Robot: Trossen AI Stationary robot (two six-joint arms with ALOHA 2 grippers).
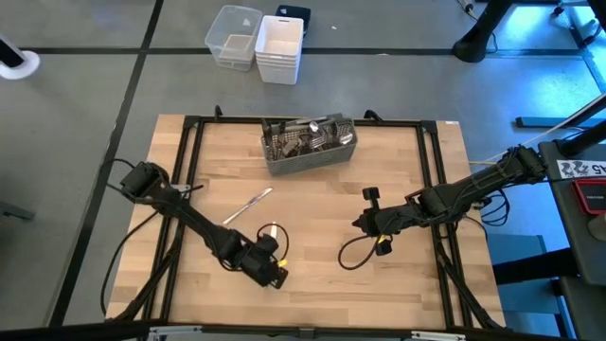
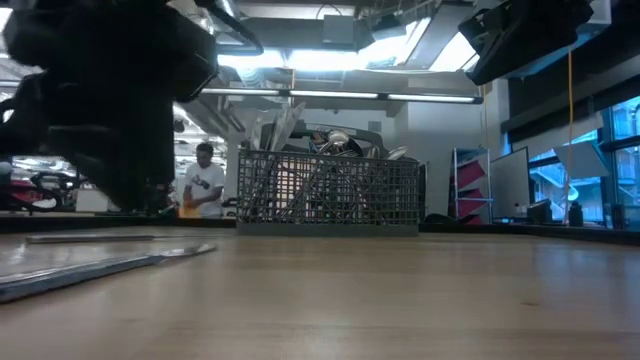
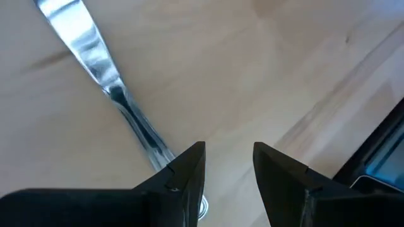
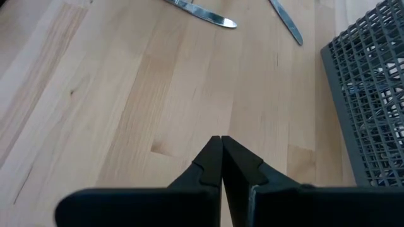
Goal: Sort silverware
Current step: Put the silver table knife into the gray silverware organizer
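The grey wire-mesh caddy (image 1: 309, 144) stands at the table's far middle, with several pieces of silverware (image 2: 322, 140) sticking up out of it. One knife (image 1: 248, 206) lies flat on the wood left of centre. A second shiny piece (image 3: 95, 53) lies flat just ahead of my left gripper (image 3: 229, 157). That gripper is open over the near left part of the table (image 1: 276, 275) with the piece's near end showing between its fingers; one finger (image 3: 183, 173) hides part of the piece's handle. My right gripper (image 4: 221, 142) hangs shut above the table's middle right (image 1: 364, 224).
Both loose pieces (image 4: 208, 16) (image 4: 287, 22) show far ahead in the right wrist view, with the caddy's mesh wall (image 4: 372, 94) beside them. White plastic bins (image 1: 258, 43) sit on the floor beyond the table. A black frame rail (image 1: 189, 156) runs around the tabletop.
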